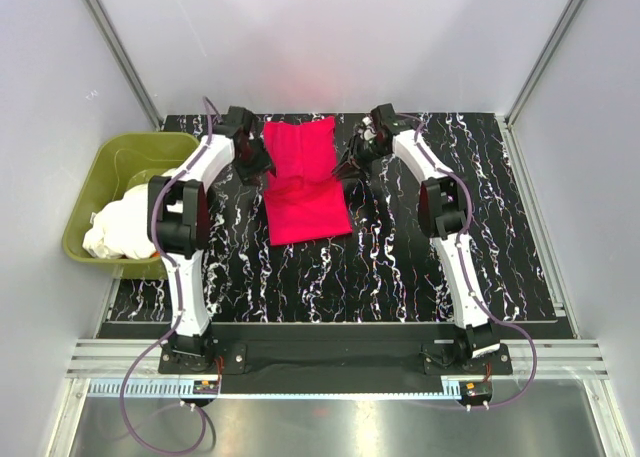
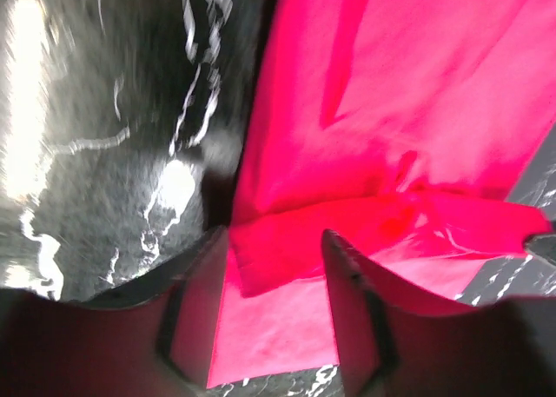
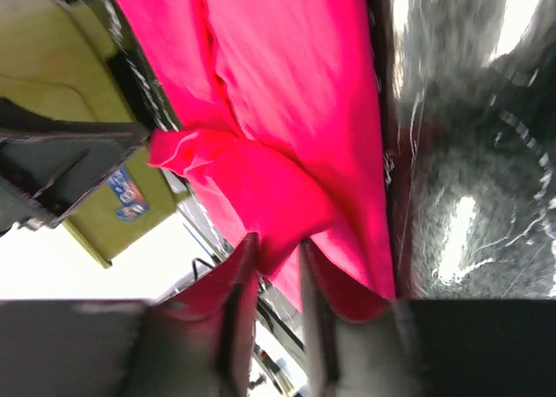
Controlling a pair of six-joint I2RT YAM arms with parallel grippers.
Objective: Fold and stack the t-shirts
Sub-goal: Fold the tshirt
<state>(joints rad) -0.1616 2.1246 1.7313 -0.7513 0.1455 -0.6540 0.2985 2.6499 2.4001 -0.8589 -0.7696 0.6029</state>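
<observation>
The red t-shirt lies folded into a long strip at the back middle of the table, its near end doubled over. My left gripper is at the strip's left edge. In the left wrist view the red t-shirt lies under my left gripper, whose jaws stand open and hold nothing. My right gripper is at the right edge. In the right wrist view my right gripper has its jaws slightly apart, and a loose fold of the red t-shirt dips between the tips. White t-shirts lie bunched in the tub.
An olive-green plastic tub stands off the table's left edge, beside the left arm. The black marbled table is bare in front of the red shirt. White walls close in the back and both sides.
</observation>
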